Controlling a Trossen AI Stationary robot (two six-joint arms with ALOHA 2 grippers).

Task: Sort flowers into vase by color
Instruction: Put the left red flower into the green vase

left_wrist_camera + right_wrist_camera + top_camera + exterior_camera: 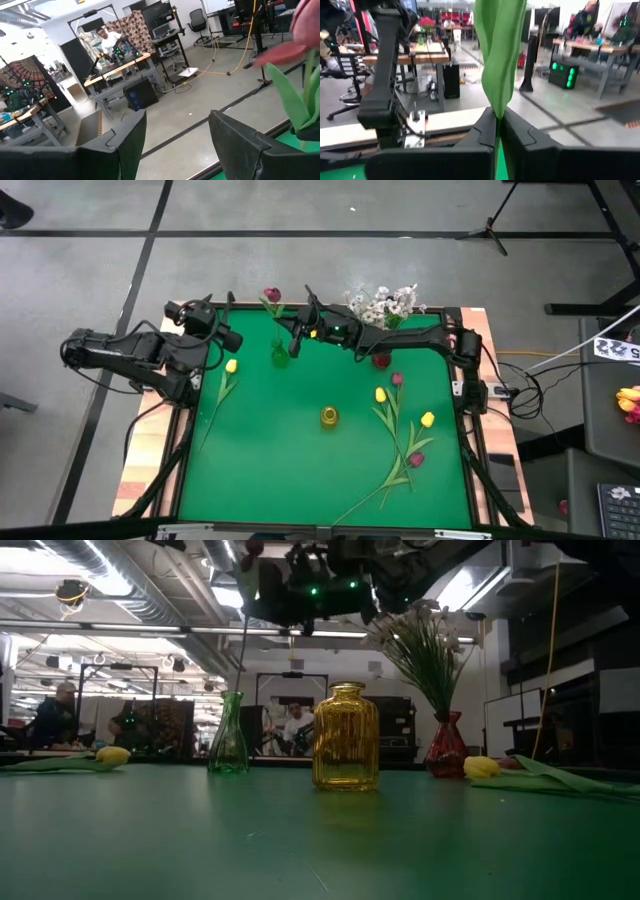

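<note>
A dark red artificial tulip stands upright above the green glass vase. White blossom sprays fill the red vase, seemingly. Yellow and maroon tulips lie flat on the mat.

Green vase crowded by both arms; front mat open

High view looks straight down on the worktop; low view looks level across it; both share the yellow vase.

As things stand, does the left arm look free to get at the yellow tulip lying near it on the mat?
Probably yes: the left gripper hangs open and empty just beyond the yellow tulip, with nothing between them. The right gripper is busy at the green vase.
</note>
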